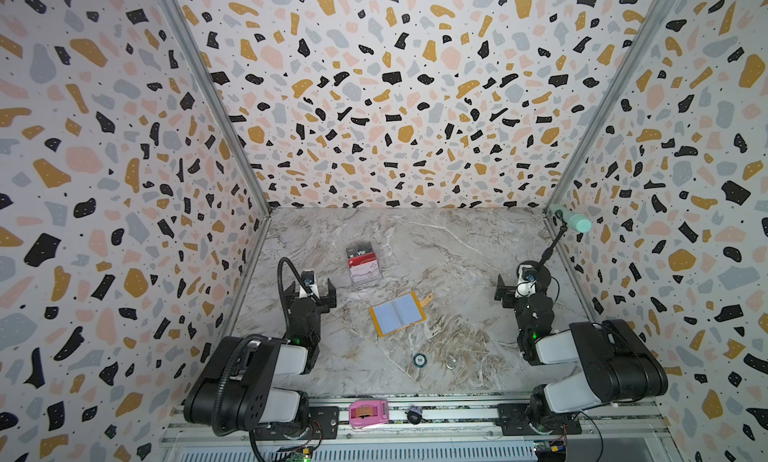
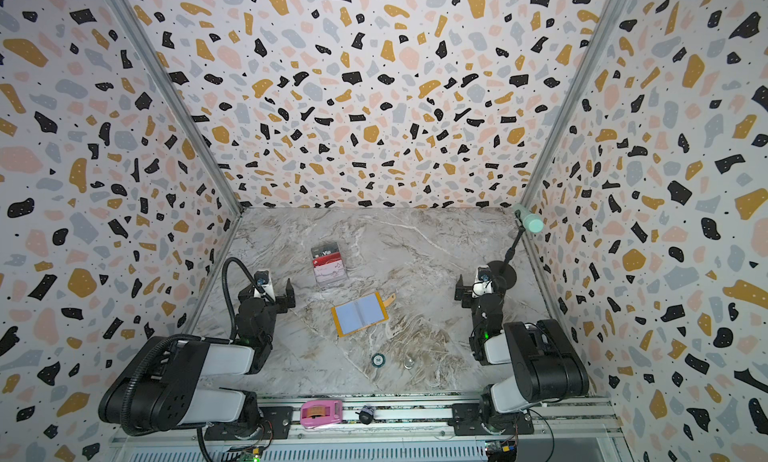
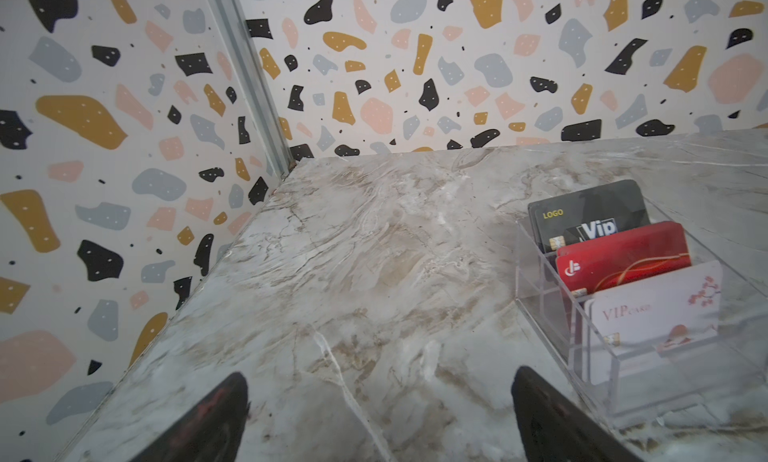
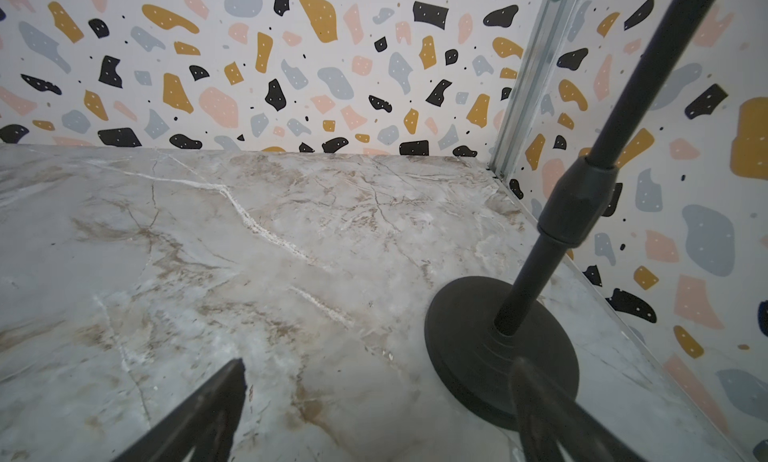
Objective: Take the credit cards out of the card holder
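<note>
Three credit cards [image 3: 622, 250], one card holder [image 1: 397, 314]

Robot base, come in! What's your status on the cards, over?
Open and empty: left claw, right claw. Mustard card holder lies open, sleeves look bare. All three credit cards stand in the clear acrylic stand. Nothing blocking.

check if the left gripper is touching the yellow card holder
Apart. In a top view the open left gripper stands off to the side of the opened yellow card holder, with a stretch of bare marble table between them.
</note>
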Controlling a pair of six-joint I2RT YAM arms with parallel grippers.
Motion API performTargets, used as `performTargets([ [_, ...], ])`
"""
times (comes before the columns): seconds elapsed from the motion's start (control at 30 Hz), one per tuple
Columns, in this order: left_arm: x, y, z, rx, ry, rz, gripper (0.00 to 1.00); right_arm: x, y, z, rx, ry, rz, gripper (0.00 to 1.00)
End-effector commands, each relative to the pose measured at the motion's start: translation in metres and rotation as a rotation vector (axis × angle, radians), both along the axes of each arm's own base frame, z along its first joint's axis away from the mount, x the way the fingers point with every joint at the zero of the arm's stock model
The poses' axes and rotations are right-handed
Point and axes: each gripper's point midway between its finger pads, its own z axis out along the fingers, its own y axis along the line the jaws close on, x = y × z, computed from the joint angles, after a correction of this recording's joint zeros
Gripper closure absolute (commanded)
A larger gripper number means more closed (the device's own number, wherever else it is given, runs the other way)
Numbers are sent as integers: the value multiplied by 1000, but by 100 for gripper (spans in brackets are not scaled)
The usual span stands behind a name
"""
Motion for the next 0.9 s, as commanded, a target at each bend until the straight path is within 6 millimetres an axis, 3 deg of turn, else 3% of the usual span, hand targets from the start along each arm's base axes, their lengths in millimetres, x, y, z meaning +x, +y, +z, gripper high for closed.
performTargets([
  [0.0, 4, 13, 19, -34, -79, 70, 0, 4, 2, 2, 14, -2, 15, 1],
  [0.8, 4, 15, 19, -39, -82, 76, 0, 5, 2, 2, 9, 4, 17, 1],
  [0.87, -3, 28, 21, -61, -103, 160, 0, 4, 3, 3, 8, -1, 20, 1],
])
